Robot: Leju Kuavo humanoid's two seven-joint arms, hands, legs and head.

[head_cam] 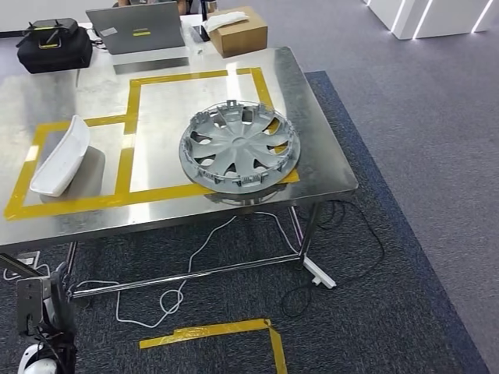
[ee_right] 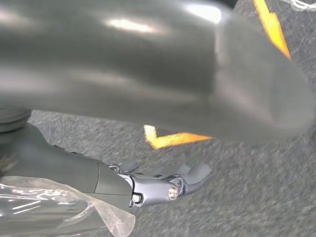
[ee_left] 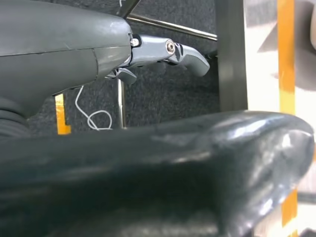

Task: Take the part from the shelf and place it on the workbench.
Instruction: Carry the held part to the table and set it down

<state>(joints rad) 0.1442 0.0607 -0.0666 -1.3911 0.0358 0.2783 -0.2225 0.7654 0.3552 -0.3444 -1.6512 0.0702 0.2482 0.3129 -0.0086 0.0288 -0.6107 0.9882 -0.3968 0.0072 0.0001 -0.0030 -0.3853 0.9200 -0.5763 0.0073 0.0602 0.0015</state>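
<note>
Head view: hubcap [head_cam: 239,146] on workbench [head_cam: 176,210], laptop [head_cam: 136,29] behind; both hands' fingers spread, empty.

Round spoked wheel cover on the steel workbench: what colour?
Silver-grey wheel cover, clearest in the head view.

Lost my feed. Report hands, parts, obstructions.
Left hand and right hand empty, fingers extended. Hubcap and white part on workbench. Nothing blocking.

Robotics test lab or workshop. Evidence: stainless-steel bench [head_cam: 330,167] marked into zones with yellow tape [head_cam: 126,140]; grey carpet floor [head_cam: 423,156] with further tape marks and loose cables [head_cam: 199,245]. Laptop [head_cam: 138,29], black equipment case [head_cam: 54,45] and cardboard box [head_cam: 238,33] stored along the bench's far edge.
</note>
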